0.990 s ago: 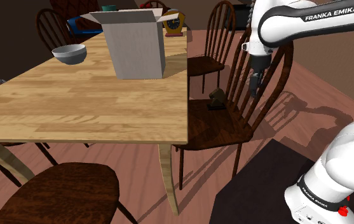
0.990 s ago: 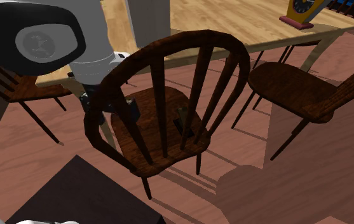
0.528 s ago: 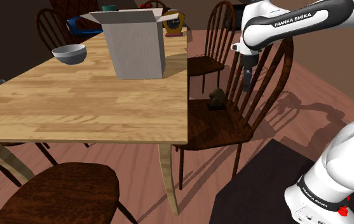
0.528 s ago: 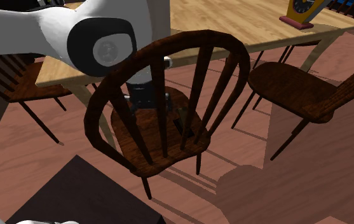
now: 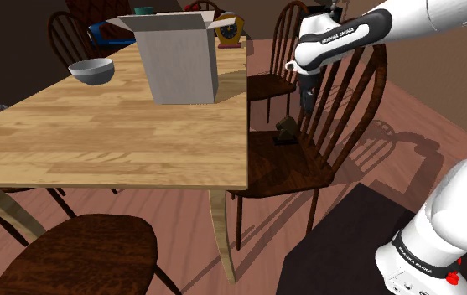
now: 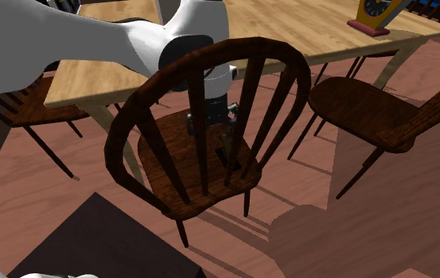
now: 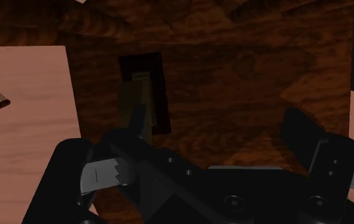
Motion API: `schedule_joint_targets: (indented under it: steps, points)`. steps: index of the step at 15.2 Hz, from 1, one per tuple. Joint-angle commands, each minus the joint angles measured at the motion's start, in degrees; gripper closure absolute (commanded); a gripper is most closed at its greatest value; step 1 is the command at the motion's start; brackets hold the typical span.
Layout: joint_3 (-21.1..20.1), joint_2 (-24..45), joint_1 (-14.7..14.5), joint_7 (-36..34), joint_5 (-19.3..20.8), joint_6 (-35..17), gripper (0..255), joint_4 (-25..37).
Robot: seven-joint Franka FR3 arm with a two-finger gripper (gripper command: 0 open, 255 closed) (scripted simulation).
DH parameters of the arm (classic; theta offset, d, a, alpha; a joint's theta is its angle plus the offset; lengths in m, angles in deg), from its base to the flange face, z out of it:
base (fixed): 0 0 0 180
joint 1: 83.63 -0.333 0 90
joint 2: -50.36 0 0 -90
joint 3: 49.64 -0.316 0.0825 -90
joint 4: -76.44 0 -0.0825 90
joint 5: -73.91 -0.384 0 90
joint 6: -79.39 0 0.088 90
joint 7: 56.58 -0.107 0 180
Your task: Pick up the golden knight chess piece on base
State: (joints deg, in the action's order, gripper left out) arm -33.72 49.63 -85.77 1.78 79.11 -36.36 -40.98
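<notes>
Beside the table (image 5: pixel 97 134), a chair (image 5: pixel 311 172) under my spread claw (image 5: pixel 307 107).
The dark chair stands right of centre in the shoulder view. My claw hangs above its seat, fingers apart, pinching nothing. The dull-gold knight (image 5: pixel 286 127) stands on a black base (image 7: pixel 159 95) on that seat, just lower left of the claw.

One box (image 5: pixel 179 60) — one bowl (image 5: pixel 91 71) — one knight (image 5: pixel 286 127)
</notes>
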Motion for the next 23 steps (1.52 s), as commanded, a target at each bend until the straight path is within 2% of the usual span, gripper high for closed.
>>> schedule_joint_targets:
  steps: [1,6,15,16,23]
  points:
    - [0.18,4.52,0.08,5.24,-1.82,-0.85,0,4.12]
    - [-0.90,14.23,1.15,15.30,-5.69,-1.30,0,14.07]
    - [-1.14,16.36,1.35,15.49,-6.28,-6.52,0,10.92]
    - [-1.12,16.36,1.38,15.54,-6.28,-6.53,255,10.91]
    - [-1.11,16.33,1.39,15.56,-6.28,-6.64,255,10.76]
